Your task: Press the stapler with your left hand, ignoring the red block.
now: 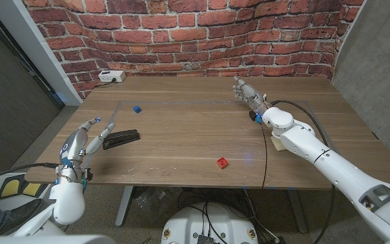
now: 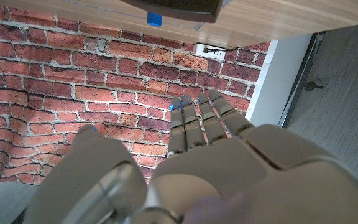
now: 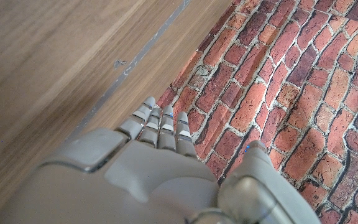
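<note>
A black stapler lies on the left part of the wooden table; its dark end also shows in the left wrist view. My left hand hovers just left of the stapler, fingers apart and stretched toward it, holding nothing. A small red block sits near the table's front edge, right of centre. My right hand stands raised over the table's far right part with its fingers apart and nothing in it; its palm faces the right wrist camera.
A small blue block sits behind the stapler; it also appears as a blue block in the left wrist view. A white power strip lies at the far left by the brick wall. A black cable hangs over the front edge.
</note>
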You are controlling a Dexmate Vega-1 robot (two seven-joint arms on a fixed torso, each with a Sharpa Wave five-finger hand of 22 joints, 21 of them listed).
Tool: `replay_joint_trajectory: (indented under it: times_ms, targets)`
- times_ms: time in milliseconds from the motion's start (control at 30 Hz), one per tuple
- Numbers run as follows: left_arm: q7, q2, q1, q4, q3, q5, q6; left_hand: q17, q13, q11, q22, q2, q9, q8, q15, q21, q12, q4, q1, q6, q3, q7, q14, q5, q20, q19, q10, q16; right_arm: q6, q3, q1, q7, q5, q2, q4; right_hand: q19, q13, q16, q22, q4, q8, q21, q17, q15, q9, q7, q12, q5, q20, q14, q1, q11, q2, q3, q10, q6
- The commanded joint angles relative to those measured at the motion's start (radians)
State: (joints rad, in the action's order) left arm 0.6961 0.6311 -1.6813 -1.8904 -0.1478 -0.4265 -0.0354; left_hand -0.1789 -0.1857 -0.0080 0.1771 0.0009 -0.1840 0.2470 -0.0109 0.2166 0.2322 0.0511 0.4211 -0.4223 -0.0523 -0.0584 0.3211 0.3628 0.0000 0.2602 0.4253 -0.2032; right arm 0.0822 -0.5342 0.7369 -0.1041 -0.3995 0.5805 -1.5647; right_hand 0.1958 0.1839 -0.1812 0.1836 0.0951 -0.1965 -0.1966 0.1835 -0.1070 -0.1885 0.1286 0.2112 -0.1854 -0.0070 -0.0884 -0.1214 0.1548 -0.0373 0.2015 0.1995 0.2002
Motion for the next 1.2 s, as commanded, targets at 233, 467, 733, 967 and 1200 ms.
replay_joint_trajectory:
  times_ms: [233,467,733,967,1200]
  targets:
    - [0.028,0.106,-0.018,-0.080,0.076,-0.226,0.302,-0.005,-0.004,-0.025,0.001,0.012,-0.003,-0.003,-0.019,-0.001,-0.001,0.004,-0.002,-0.009,-0.011,0.022,0.011,0.005,-0.007,-0.003,0.014,0.001,-0.014,-0.005,-0.018,0.019,-0.003,-0.010,0.033,0.005,0.002,-0.008,0.002,0.006,-0.006,-0.009,0.003,0.000,-0.001,0.002,0.006,-0.002,0.004,-0.008,-0.006,0.000,-0.002,0.002,0.012,0.013]
    - [0.005,0.130,-0.029,-0.092,0.093,-0.208,0.340,-0.005,-0.004,-0.023,0.001,0.013,-0.003,-0.003,-0.022,0.001,-0.001,0.006,-0.003,-0.018,-0.014,0.024,0.021,0.006,-0.013,0.010,0.023,-0.001,-0.012,-0.007,-0.026,0.026,-0.009,-0.017,0.042,0.005,0.002,-0.008,0.002,0.006,-0.006,-0.009,0.003,0.000,-0.001,0.002,0.006,-0.002,0.004,-0.009,-0.005,0.001,-0.003,0.002,0.013,0.015]
    - [-0.017,0.161,-0.036,-0.099,0.110,-0.181,0.357,-0.004,-0.004,-0.023,0.001,0.015,-0.003,-0.004,-0.021,0.005,-0.003,0.007,-0.003,-0.026,-0.017,0.023,0.026,0.007,-0.018,0.027,0.030,0.000,-0.006,-0.015,-0.042,0.046,-0.009,-0.018,0.054,0.007,0.002,-0.008,0.002,0.006,-0.005,-0.010,0.003,0.000,-0.001,0.001,0.006,-0.002,0.002,-0.009,-0.006,0.000,-0.004,0.003,0.013,0.014]
    - [-0.056,0.182,-0.043,-0.123,0.118,-0.173,0.415,-0.004,-0.004,-0.022,0.001,0.015,-0.003,-0.004,-0.020,0.003,-0.005,0.009,-0.003,-0.036,-0.020,0.020,0.027,0.008,-0.016,0.028,0.032,0.001,-0.017,-0.022,-0.054,0.064,-0.012,-0.027,0.077,0.007,0.002,-0.008,0.002,0.006,-0.005,-0.010,0.003,0.001,-0.001,0.000,0.006,-0.002,0.002,-0.010,-0.006,0.000,-0.005,0.003,0.013,0.015]
    - [-0.014,0.172,-0.027,-0.090,0.134,-0.130,0.372,-0.004,-0.004,-0.023,0.001,0.016,-0.003,-0.004,-0.020,0.001,-0.006,0.010,-0.004,-0.041,-0.022,0.022,0.029,0.008,-0.019,0.027,0.035,0.002,-0.026,-0.024,-0.058,0.067,-0.011,-0.033,0.087,0.011,0.002,-0.008,0.002,0.007,-0.005,-0.011,0.003,0.007,-0.001,-0.012,0.007,-0.002,-0.003,-0.014,-0.007,-0.007,-0.006,0.003,0.018,0.017]
